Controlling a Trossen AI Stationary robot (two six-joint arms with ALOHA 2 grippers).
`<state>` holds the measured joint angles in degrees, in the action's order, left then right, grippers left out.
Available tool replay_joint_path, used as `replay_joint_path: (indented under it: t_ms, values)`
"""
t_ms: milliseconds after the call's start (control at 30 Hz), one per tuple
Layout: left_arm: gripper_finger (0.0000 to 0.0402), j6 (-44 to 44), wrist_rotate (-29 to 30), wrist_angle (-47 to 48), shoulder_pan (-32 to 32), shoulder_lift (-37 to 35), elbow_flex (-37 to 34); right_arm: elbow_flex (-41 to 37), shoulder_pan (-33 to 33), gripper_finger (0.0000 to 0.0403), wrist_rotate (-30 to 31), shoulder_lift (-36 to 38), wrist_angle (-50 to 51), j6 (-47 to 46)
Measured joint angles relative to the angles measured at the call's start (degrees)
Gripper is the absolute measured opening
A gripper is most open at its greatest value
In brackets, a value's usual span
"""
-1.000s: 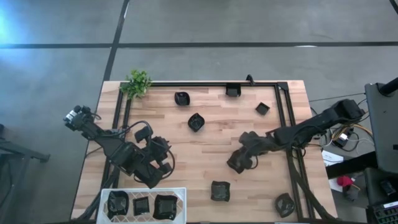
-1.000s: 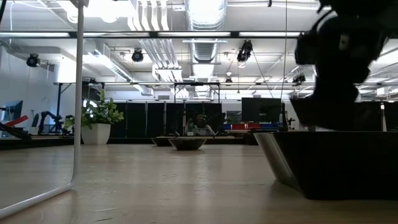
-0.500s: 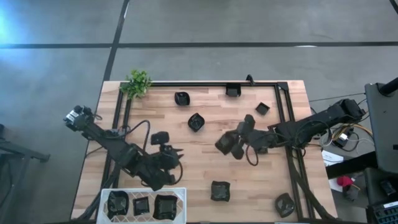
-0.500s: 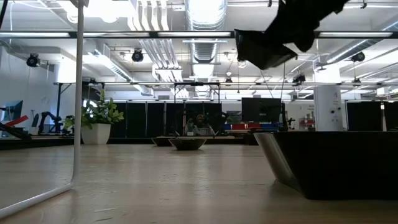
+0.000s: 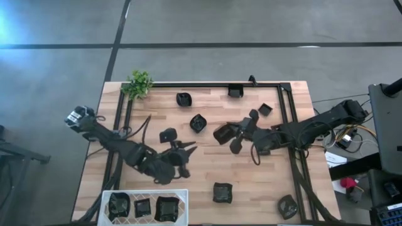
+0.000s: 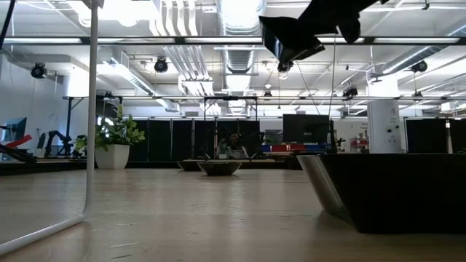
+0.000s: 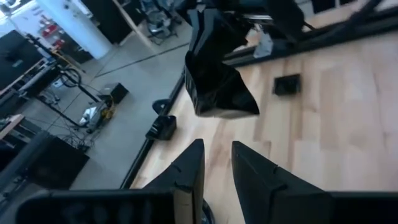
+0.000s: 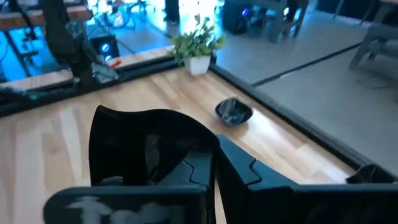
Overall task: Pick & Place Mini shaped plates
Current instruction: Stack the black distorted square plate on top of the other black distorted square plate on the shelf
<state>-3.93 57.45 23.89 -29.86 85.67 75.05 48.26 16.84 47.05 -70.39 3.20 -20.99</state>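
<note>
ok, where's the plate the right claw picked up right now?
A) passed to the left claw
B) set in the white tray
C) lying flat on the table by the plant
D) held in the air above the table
D: the right claw grips the plate, which the low view shows high above the table; the left claw is apart from it and holds nothing.

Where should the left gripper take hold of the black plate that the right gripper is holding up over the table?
Probably the free rim of the plate, on the side facing the left gripper. The right gripper pinches the opposite edge, so that side is taken; the left's fingers, slightly parted, already point toward it.
</note>
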Motion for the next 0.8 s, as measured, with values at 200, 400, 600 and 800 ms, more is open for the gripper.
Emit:
replay_joint_path:
  t_ms: [200, 400, 600, 800]
  values:
    - [0.0078, 8.25, -0.04, -12.84, 3.15, 0.02, -3.94, 0.00, -0.04, 0.0011, 1.17, -3.05, -7.78, 5.72]
    - [0.0078, 15.09, -2.84, -18.97, 4.66, 0.08, -4.61, 1.91, -0.77, 0.0011, 1.16, -6.20, -9.44, 7.96]
    - [0.0078, 16.53, -3.39, -19.21, 6.19, 0.12, -5.04, 5.79, -1.89, 0.0011, 1.13, -10.26, -9.46, 10.34]
    - [0.0078, 17.55, -3.39, -18.68, 6.82, 0.15, -5.05, 9.50, -2.01, 0.0011, 1.13, -12.93, -9.46, 12.65]
